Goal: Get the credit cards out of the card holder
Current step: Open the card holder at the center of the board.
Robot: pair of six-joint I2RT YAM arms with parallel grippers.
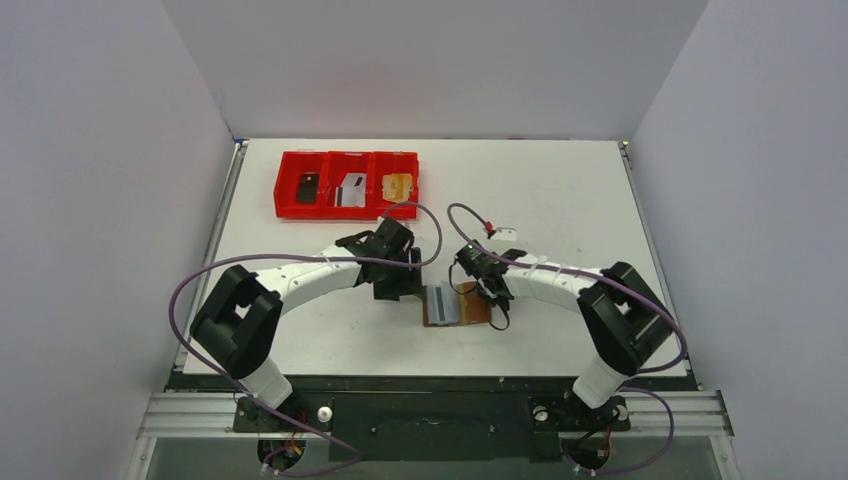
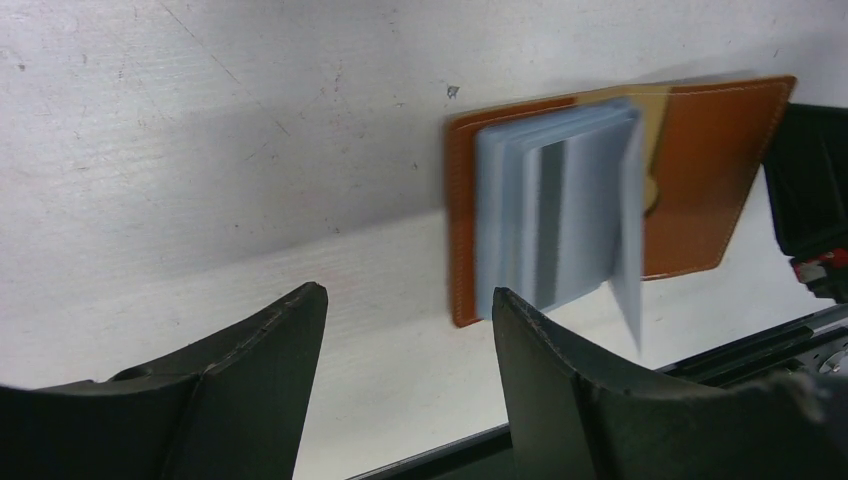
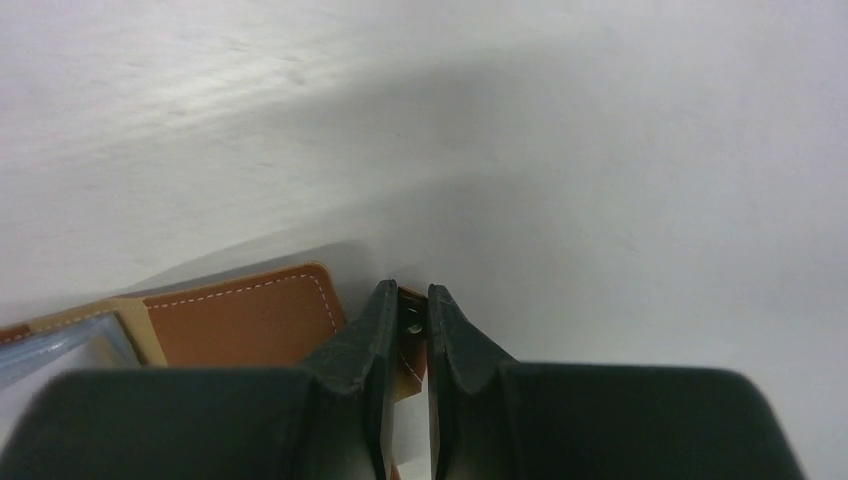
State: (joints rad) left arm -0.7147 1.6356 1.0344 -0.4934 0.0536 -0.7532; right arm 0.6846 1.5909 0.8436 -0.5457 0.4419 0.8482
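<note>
Card holder (image 1: 472,310) lies open on the table (image 1: 560,190), at 6 o'clock from the middle. Its blue-grey pockets (image 2: 560,210) fan up. My L gripper (image 1: 408,288) is just beside it at its 9 o'clock, jaws spread wide w/ nothing in them. My R gripper (image 1: 492,292) is at its 3 o'clock, jaws pinching the brown strap tab (image 3: 412,322). Red tray (image 1: 286,195) sits far off at 11 o'clock w/ several credit cards (image 1: 350,190), more than one in the middle box.

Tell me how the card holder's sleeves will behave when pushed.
The thin sleeves stand fanned apart, so they would probably flip over. The flat card holder looks light and might slide, though the right gripper, shut on its strap tab, likely anchors it.
</note>
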